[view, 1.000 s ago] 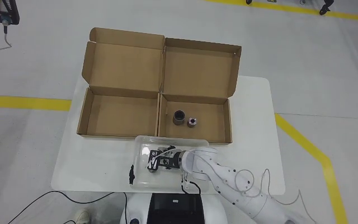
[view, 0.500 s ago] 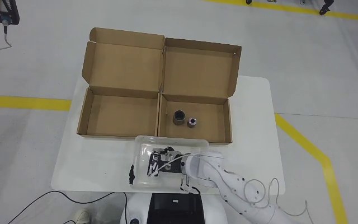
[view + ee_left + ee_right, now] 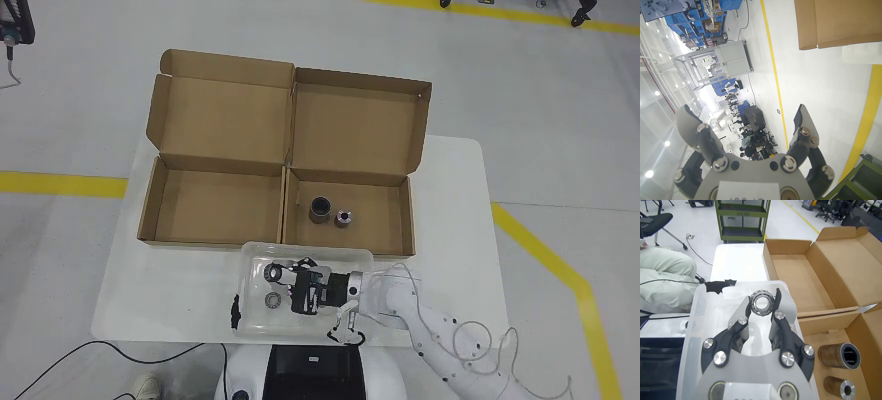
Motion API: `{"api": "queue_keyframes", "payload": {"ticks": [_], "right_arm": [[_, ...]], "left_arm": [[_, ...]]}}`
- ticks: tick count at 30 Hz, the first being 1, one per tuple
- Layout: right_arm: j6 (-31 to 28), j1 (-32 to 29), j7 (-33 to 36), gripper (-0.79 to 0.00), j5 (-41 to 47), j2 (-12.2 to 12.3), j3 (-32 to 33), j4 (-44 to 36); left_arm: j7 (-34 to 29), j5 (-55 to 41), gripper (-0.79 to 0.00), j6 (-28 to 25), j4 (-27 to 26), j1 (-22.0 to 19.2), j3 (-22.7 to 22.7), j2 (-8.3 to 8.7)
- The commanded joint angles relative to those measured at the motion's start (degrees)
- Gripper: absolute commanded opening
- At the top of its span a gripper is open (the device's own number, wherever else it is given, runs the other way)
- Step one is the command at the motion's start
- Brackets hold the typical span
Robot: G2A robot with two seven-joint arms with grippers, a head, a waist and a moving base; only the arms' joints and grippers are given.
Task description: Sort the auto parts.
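A white table [image 3: 450, 200] carries 2 open cardboard boxes side by side along its far edge and a clear plastic bin [image 3: 702, 317] at the middle of its near edge. The right gripper [image 3: 762, 300] hangs over the bin with its fingers closed partway onto a roller bearing [image 3: 762, 305], pinching the metal ring from both sides with its bore facing the wrist camera. The bearing is held clear above the bin floor. In the top view, what looks like a second small ring [image 3: 271, 299] lies in the bin toward its near-left corner. The left box [image 3: 150, 205] has a bare floor. The right box [image 3: 385, 225] holds 2 short metal cylinders standing close together a little left of its middle: a dark sleeve [image 3: 839, 356] with a wide bore, and a smaller cylinder [image 3: 838, 386] with a bright end face and a narrow hole. The left gripper [image 3: 743, 111] is away from the table, its fingers spread wide with nothing between them.
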Motion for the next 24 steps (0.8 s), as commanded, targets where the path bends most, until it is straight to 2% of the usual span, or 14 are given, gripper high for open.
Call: {"api": "queue_keyframes", "payload": {"ticks": [1, 7, 12, 24], "right_arm": [[-0.08, 0.0, -3.89, -0.785, -1.52, 0.21, 0.18, -0.53], [-1.17, 0.98, -15.22, -0.785, -3.41, 0.72, 1.28, -1.83], [-2.66, 3.33, -21.08, -0.785, -2.0, 0.91, 3.13, -3.66], [-3.04, 9.85, -20.15, -0.785, 8.22, 0.28, 7.04, -8.67]], "left_arm": [[0.0, 0.0, 0.0, 0.0, 0.0, 0.0, 0.0, 0.0], [0.0, 0.0, 0.0, 0.0, 0.0, 0.0, 0.0, 0.0], [0.0, 0.0, 0.0, 0.0, 0.0, 0.0, 0.0, 0.0], [0.0, 0.0, 0.0, 0.0, 0.0, 0.0, 0.0, 0.0]]}}
